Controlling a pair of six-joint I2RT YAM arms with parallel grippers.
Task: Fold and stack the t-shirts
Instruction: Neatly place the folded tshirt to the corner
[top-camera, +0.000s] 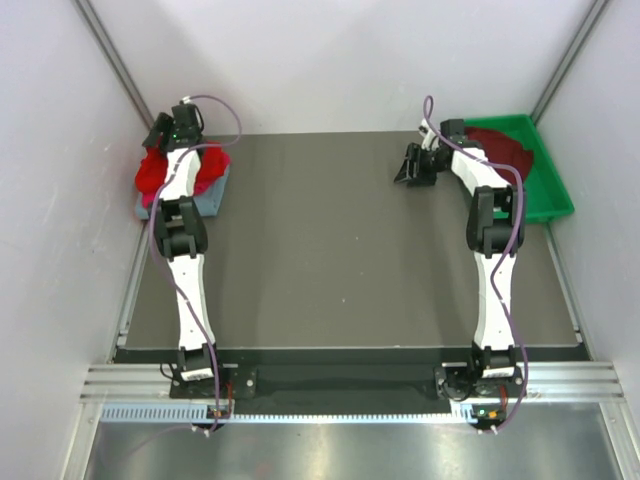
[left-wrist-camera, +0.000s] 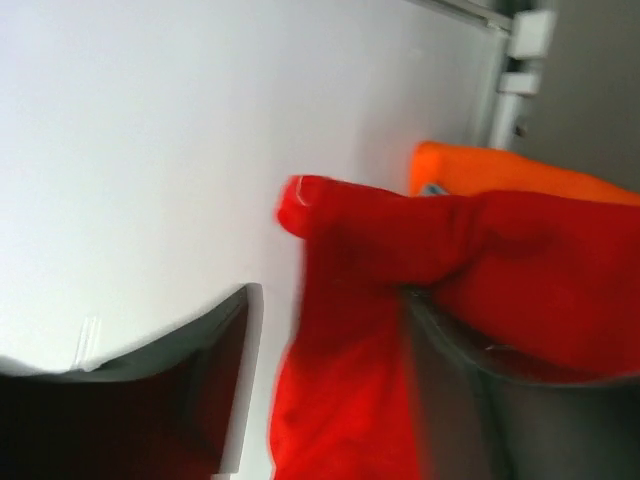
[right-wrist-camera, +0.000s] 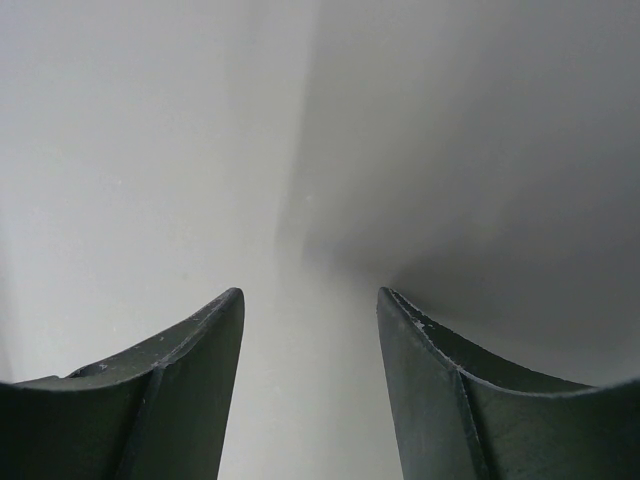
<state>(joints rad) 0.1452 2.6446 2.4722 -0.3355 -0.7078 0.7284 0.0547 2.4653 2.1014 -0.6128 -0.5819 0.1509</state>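
well, the left gripper (top-camera: 160, 133) hangs right over the pile with its fingers (left-wrist-camera: 170, 390) apart. the bright red shirt (left-wrist-camera: 520, 270) lies on the pile beyond them, not pinched. it is bunched, one fold poking toward the wall (left-wrist-camera: 150, 150). under the gripper the crimson-pink shirt (top-camera: 213, 163) and the grey-blue shirt (top-camera: 208, 204) lie flat, but the arm covers most of them, so their long axis is hard to judge. the right gripper (right-wrist-camera: 310, 300) stands wide and empty. just beyond its right side the dark maroon shirt (top-camera: 500, 148) lies heaped in the green tray (top-camera: 548, 195), partly behind the arm.
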